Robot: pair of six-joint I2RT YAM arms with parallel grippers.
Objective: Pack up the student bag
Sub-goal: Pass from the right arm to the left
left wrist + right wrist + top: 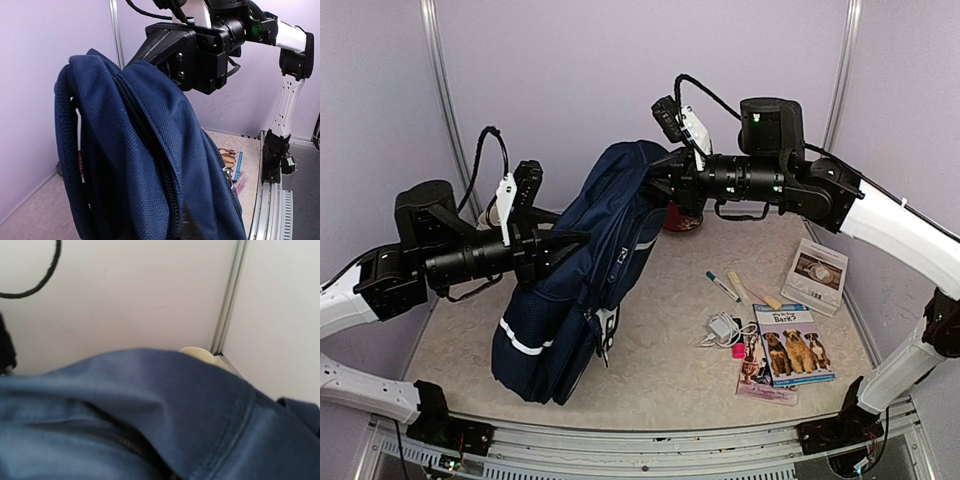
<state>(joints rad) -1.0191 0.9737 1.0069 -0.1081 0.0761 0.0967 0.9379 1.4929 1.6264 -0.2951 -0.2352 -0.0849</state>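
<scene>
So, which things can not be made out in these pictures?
Inside the student bag: all views, its own fabric covers it.
Left gripper: top view, dark fingertips blend into the bag; grip unclear.
Dog book, small print: top view, too small.
Red-rimmed object: top view, mostly behind the bag.

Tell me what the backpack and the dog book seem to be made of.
The backpack: probably woven synthetic fabric, matte navy; a ribbed weave and stitched seams show. The dog book: likely printed paper or card, thin and flat, with colour photos; its sheen is unclear.
</scene>
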